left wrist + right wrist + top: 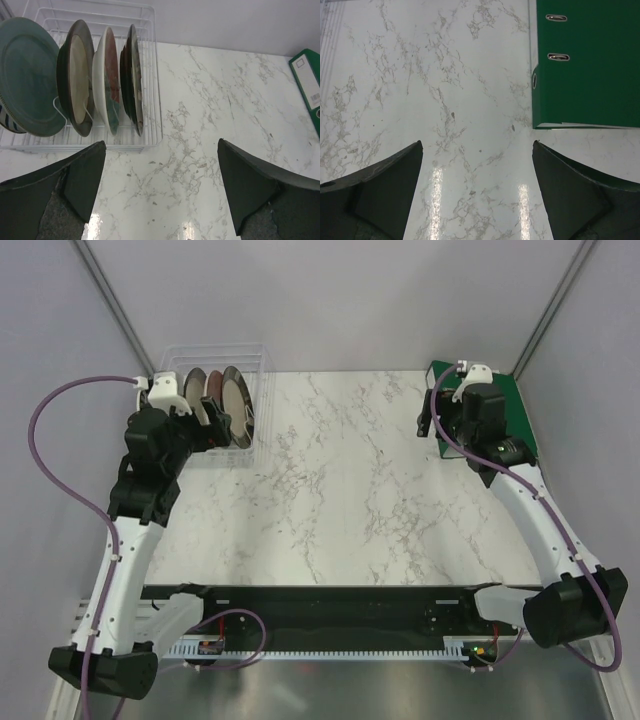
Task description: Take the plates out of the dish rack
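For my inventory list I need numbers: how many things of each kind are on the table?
Plates: at least 4, standing in the rack; overlapping rims may hide more
Dish rack: 1
Green ring binder: 1
Total: at least 6

Robotics lab test cell. Plain grey wall panels [330, 300] and bare metal corner struts [113, 300] enclose marble-look bench [350, 490]. Left arm [120, 550] and right arm [535, 505] bolted at near edge on slotted metal rail [330, 648]. Purple cables [33, 430] loop loose. Staged props: dish rack [240, 355] with plates [232, 400], green ring binder [515, 405].
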Motion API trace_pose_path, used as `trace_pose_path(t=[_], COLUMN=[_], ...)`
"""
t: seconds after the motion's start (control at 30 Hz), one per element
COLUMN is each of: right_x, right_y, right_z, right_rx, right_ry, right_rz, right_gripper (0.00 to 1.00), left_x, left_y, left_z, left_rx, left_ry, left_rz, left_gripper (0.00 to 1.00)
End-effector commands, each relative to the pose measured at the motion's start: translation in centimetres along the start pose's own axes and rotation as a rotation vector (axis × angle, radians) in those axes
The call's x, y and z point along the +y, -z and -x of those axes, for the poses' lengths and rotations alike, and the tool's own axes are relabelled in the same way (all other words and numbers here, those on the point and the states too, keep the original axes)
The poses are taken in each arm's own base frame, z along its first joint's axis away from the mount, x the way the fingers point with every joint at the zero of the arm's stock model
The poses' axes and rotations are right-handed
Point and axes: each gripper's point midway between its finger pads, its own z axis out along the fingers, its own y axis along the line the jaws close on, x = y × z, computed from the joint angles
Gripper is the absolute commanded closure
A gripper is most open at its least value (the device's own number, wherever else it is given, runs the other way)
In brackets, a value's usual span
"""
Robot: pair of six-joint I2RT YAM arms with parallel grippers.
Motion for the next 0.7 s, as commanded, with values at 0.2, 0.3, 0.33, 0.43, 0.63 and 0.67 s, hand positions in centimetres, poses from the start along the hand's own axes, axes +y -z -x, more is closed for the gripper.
trace_pose_path(t=[0.2,0.3,0.33,0.43,0.63,0.67], right_x=[-0.5,-0.7,-0.7,-0.8,-1.0,-1.0], right_y=[-0.8,-0.9,-1.0,-1.1,-1.3,-1.5], right_z=[-0.8,-1.1,-1.3,-1.5,-2.0,-2.2], right_rx=[0.013,0.015,0.020,0.025,0.032,0.038], right_ry=[0.015,0.016,0.018,0.021,0.018,0.019], right_rz=[-0.021,-0.032,-0.032,-0.036,-0.042,-0.044], right_gripper=[0.02,0.02,0.02,0.02,0.02,0.02], left_x=[0.9,1.4,1.0,0.2,0.7,0.9], left_y=[-3.6,-5.4,-5.8,-7.7,-11.7,-13.0], left_z=[-0.5,-0.9,-0.4,-0.6,-0.4,-1.5], left_rx=[0.062,0.097,0.093,0.104,0.127,0.155], left_ry=[0.027,0.050,0.050,0.050,0.022,0.003], left_rz=[0.070,0.112,0.097,0.054,0.092,0.090], left_gripper=[0.00,0.00,0.00,0.00,0.03,0.05])
